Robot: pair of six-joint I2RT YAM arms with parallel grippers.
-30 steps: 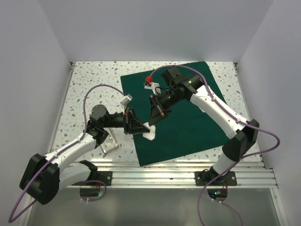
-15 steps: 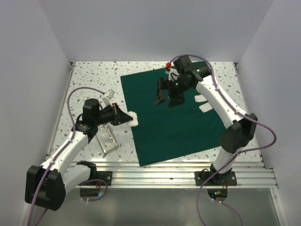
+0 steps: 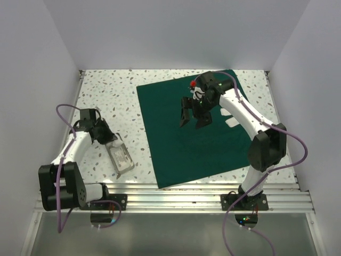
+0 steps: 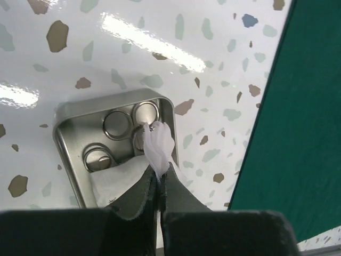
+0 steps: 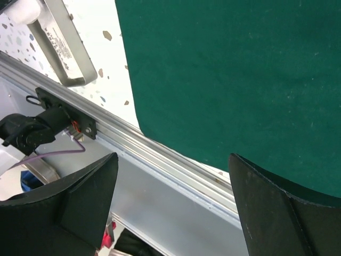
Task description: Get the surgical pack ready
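— Lying flat over the middle and right of the desk [image 3: 106, 96], is that green sheet the surgical pack [image 3: 181, 154]?

— That's it, spread wide open, its near edge close to the rail. Matte woven cloth, by the look: light, limp, nothing stiff in it. It will drape and drag rather than slide as one piece.

— So where would you take it?

— At a corner or along an edge, pinching a little fold of cloth off the desk. A grab in the middle would only bunch it. Two white pieces [image 3: 230, 118] lie on its right part, and I'd guess any tug shifts them.

— And the arm above it?

— The right pincer [image 3: 195, 118] hangs over the upper middle of the cloth, jaws spread wide, nothing between them. From its own camera the cloth sits well below the fingers.

— The other one?

— Off to the left, away from the cloth. The left pincer [image 4: 160, 181] is clamped tight on a white wad [image 4: 158, 145], gauze perhaps, right over a metal tin [image 4: 72, 141] with rings [image 4: 116, 124] inside. Whether the wad touches the tin, I can't tell.
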